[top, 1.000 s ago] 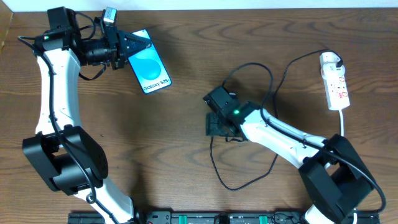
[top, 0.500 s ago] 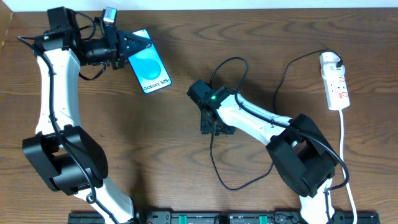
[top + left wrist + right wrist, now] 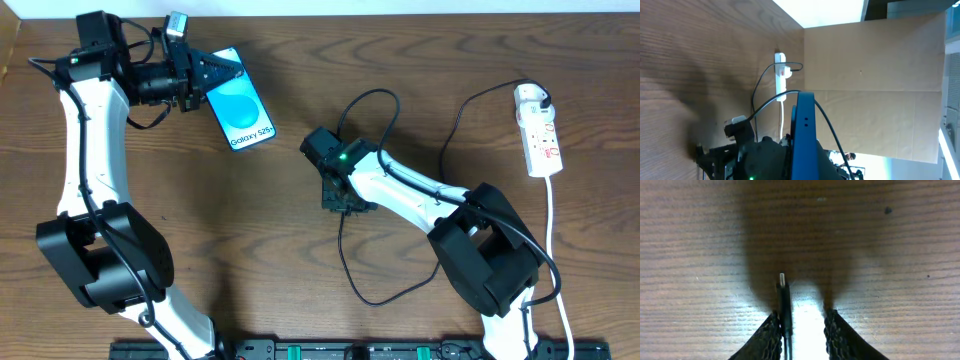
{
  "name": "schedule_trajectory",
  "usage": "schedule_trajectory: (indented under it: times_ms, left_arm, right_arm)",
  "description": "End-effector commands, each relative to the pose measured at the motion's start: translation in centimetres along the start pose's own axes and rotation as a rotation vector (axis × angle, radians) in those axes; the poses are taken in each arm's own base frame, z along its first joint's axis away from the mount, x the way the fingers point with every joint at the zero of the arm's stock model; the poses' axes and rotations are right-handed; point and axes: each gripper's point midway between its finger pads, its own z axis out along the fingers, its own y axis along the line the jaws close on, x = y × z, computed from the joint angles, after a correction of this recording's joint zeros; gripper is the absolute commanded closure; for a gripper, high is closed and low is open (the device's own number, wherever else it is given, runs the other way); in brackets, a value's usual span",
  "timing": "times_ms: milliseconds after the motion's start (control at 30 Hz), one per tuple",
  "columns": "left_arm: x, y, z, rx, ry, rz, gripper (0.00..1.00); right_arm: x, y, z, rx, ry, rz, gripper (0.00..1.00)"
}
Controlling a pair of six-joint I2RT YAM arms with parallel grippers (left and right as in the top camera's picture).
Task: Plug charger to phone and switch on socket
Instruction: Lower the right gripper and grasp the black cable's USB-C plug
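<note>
The charger (image 3: 784, 305) tip between the right claw's (image 3: 802, 317) pads (image 3: 769, 337), not pinched.
The charger is laid mid-table (image 3: 200, 220), its tip against one pad, the other pad apart: this claw is partly spread. The phone (image 3: 241, 112) is pinched at one end by the left claw (image 3: 225, 72). The socket (image 3: 538, 132) is seen far right.

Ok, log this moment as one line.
left gripper: shut on phone | right gripper: open, charger tip between jaws | socket: no gripper near
</note>
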Motion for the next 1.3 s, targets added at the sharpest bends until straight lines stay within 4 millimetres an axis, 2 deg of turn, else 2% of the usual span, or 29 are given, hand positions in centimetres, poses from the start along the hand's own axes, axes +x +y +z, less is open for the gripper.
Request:
schedule_trajectory:
  times_ms: [0,167,333,533,800,867,1033,1100,1133,1267]
  left_arm:
    - [-0.1,-1.3,-0.4,0.028,-0.006,0.043,0.92]
    - [-0.1,-1.3,-0.4,0.028,-0.006,0.043,0.93]
    - [-0.1,-1.3,-0.4,0.029,-0.006,0.043,0.92]
    - [-0.1,-1.3,-0.4,0.029,-0.006,0.043,0.93]
    - [-0.1,-1.3,-0.4,0.028,-0.006,0.043,0.93]
    - [-0.1,-1.3,-0.4,0.029,-0.006,0.043,0.92]
    - [-0.1,-1.3,-0.4,0.028,-0.006,0.042,0.92]
    - [-0.1,-1.3,-0.4,0.029,-0.006,0.042,0.93]
    - [-0.1,-1.3,-0.4,0.028,-0.006,0.042,0.92]
    - [-0.1,-1.3,-0.4,0.029,-0.006,0.042,0.92]
  right_arm:
    - [-0.4,0.6,0.0,0.005,-0.027,0.006,0.72]
    - [0.1,0.8,0.7,0.015,-0.016,-0.001,0.73]
    - [0.7,1.0,1.7,0.03,-0.001,-0.012,0.79]
    - [0.8,0.9,1.9,0.035,0.003,-0.012,0.99]
    - [0.5,0.6,2.0,0.036,0.003,-0.003,0.97]
    - [0.5,0.6,2.0,0.036,0.002,-0.002,0.86]
    - [0.1,0.3,2.0,0.049,-0.012,0.001,0.69]
    - [0.1,0.3,2.0,0.049,-0.012,0.002,0.7]
    - [0.1,0.3,2.0,0.049,-0.012,0.002,0.76]
    - [0.0,0.4,2.0,0.045,-0.015,0.002,0.9]
